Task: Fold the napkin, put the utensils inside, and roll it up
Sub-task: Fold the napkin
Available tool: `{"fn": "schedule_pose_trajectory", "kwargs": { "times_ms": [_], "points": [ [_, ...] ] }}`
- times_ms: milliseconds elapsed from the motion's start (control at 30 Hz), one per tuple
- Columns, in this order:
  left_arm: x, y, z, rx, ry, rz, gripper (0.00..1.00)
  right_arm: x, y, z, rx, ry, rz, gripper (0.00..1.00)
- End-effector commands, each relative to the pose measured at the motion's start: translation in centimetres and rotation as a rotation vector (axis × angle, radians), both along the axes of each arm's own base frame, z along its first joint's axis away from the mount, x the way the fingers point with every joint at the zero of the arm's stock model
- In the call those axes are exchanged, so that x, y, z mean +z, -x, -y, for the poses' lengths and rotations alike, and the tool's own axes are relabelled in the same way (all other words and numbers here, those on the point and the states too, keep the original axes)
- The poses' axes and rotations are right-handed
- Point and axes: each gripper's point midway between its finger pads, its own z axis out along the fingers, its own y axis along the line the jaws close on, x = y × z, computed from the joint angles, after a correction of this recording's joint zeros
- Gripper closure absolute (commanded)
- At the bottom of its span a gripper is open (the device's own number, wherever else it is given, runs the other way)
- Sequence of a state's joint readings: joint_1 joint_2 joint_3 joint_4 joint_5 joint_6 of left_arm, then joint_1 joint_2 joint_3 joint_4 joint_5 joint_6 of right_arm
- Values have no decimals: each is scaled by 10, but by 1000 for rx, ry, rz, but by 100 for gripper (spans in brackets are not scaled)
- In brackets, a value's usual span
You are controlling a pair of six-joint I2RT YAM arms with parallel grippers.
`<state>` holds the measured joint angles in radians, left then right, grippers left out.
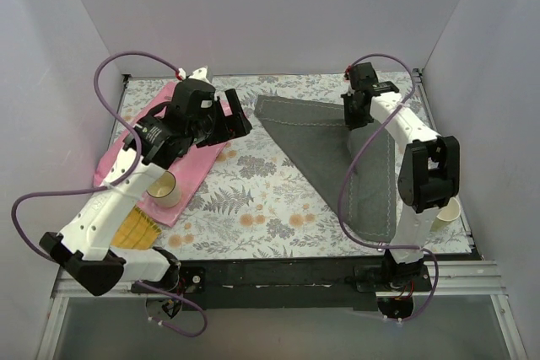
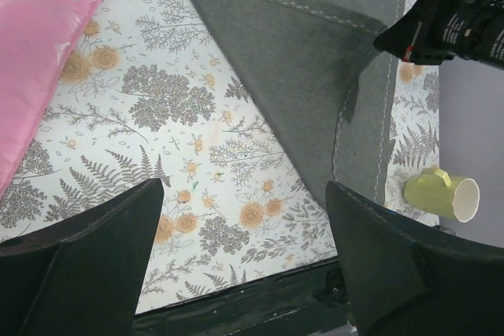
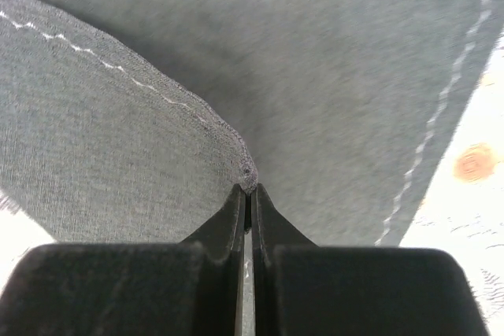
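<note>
Napkin (image 1: 321, 141) lying folded into triangle on floral bench (image 1: 253, 208), stitched hem showing along edges. Right pincer (image 3: 248, 194) moving above napkin's far right part, jaws pressing together, pinching folded-over hemmed corner. Left pincer (image 2: 244, 190) hanging just left of napkin, jaws gaping wide, gripping nothing. Pink placemat (image 1: 190, 166) lying farther left of napkin. Green mug (image 2: 441, 196) sitting just beside napkin's near right edge.

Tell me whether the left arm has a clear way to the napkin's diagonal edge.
Probably yes: the left gripper hangs open, only bare tablecloth lies between it and the napkin, and the right gripper pinches a corner farther right.
</note>
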<state>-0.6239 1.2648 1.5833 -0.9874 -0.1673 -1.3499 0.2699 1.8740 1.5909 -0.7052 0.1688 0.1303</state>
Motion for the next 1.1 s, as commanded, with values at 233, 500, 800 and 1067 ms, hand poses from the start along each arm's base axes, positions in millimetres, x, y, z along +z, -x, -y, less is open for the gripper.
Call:
{"fn": "schedule_pose_trajectory", "kwargs": {
  "times_ms": [233,500,800,1067],
  "points": [
    [-2,-22,21,-50,-18,-8,16,4,-69,66,-100,-41,102,99],
    [-8,-32,33,-72,-31,-33,16,-5,-97,96,-177,-19,97,99],
    [-7,-39,38,-71,-28,-37,16,-10,-111,133,-254,-28,110,99],
    [-9,-43,44,-72,-15,-47,16,-24,-116,144,-272,-71,94,99]
  ]
}}
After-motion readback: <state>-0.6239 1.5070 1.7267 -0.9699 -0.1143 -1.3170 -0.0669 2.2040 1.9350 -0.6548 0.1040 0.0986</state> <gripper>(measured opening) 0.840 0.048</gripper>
